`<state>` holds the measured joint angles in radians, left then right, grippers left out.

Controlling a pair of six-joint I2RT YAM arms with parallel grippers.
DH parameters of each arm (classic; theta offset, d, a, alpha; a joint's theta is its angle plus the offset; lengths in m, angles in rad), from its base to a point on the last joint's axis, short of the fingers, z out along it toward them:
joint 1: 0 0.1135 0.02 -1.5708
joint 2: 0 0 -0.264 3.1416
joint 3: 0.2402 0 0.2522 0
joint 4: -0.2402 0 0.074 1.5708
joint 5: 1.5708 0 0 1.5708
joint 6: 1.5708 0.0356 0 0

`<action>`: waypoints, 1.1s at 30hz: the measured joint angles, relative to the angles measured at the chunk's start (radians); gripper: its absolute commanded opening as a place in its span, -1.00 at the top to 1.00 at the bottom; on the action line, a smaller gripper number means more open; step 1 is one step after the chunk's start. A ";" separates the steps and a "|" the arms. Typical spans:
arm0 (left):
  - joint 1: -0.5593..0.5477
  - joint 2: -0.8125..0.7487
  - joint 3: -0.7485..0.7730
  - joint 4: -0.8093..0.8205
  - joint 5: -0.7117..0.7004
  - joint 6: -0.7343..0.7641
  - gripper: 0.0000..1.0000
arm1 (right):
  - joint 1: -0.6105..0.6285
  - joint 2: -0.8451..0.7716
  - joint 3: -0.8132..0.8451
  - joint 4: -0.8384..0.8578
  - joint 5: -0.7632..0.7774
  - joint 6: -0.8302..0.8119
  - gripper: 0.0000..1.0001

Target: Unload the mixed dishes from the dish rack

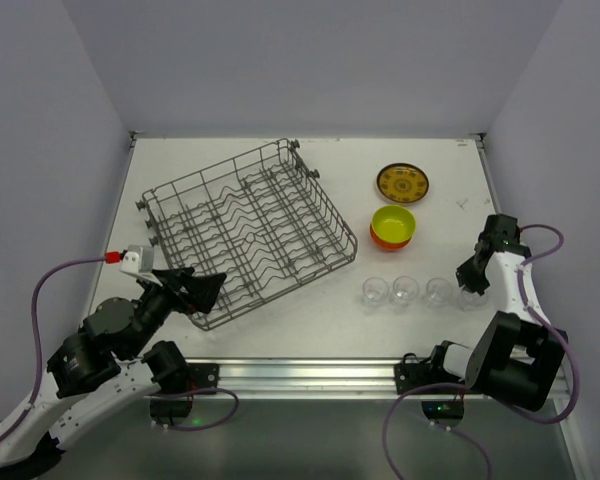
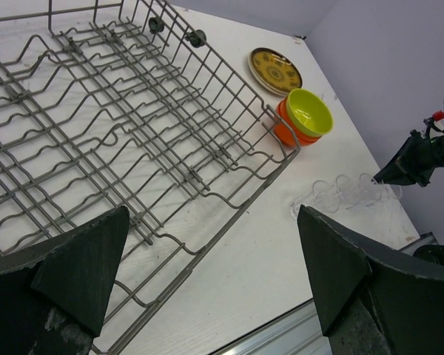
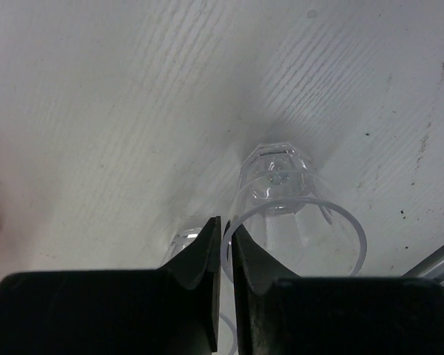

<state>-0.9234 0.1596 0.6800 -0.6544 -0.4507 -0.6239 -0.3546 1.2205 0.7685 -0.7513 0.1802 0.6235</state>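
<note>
Right pincer (image 3: 223,235) pinches the rim of a glass cup (image 3: 277,177); left pincer (image 2: 212,214) gapes wide.

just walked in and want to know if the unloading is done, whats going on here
The rack looks empty. The right claw is pinching the rim of a clear cup at the right end of a row of cups on the table, probably setting it down there. A plate and stacked bowls sit beyond the cups. The left claw is open and holds nothing, at the rack's near corner.
</note>
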 measured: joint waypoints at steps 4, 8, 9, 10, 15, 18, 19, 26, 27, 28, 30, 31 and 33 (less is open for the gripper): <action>0.000 0.000 -0.003 0.001 0.004 0.000 -1.00 | -0.001 0.005 0.000 0.012 -0.016 -0.004 0.63; 0.000 0.000 -0.004 0.001 0.011 0.002 -1.00 | -0.001 0.002 0.004 0.008 -0.029 -0.012 0.42; 0.000 0.000 -0.005 0.001 0.013 0.006 -1.00 | -0.001 0.000 0.008 0.006 -0.035 -0.014 0.34; 0.000 0.000 -0.005 0.001 0.016 0.008 -1.00 | -0.001 -0.003 0.014 0.002 -0.039 -0.015 0.32; -0.001 0.000 -0.005 0.001 0.024 0.008 -1.00 | -0.001 -0.045 0.061 -0.019 -0.039 -0.023 0.12; -0.001 0.000 -0.005 0.001 0.026 0.008 -1.00 | -0.001 -0.086 0.098 -0.045 -0.021 -0.027 0.07; -0.001 0.001 -0.005 0.001 0.026 0.008 -1.00 | -0.001 -0.101 0.113 -0.057 -0.014 -0.029 0.03; -0.001 0.016 -0.005 0.002 0.022 0.008 -1.00 | -0.001 -0.296 0.219 -0.097 -0.095 -0.055 -0.65; -0.001 0.024 -0.005 0.002 0.022 0.008 -1.00 | -0.001 -0.338 0.235 -0.097 -0.119 -0.065 -0.81; -0.002 0.034 -0.005 0.002 0.019 0.008 -1.00 | -0.001 -0.382 0.254 -0.101 -0.142 -0.077 -0.98; -0.002 0.053 -0.005 0.001 0.015 0.008 -1.00 | -0.001 -0.468 0.306 -0.113 -0.179 -0.103 -0.98; 0.002 0.057 -0.005 0.001 0.014 0.008 -1.00 | -0.001 -0.505 0.336 -0.119 -0.199 -0.116 -0.98; 0.022 0.058 -0.005 0.002 0.011 0.009 -1.00 | -0.001 -0.572 0.407 -0.138 -0.242 -0.144 -0.98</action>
<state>-0.9012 0.2176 0.6750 -0.6529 -0.4393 -0.6151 -0.3553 0.6483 1.1751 -0.8890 -0.0620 0.4797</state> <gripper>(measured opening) 0.997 0.987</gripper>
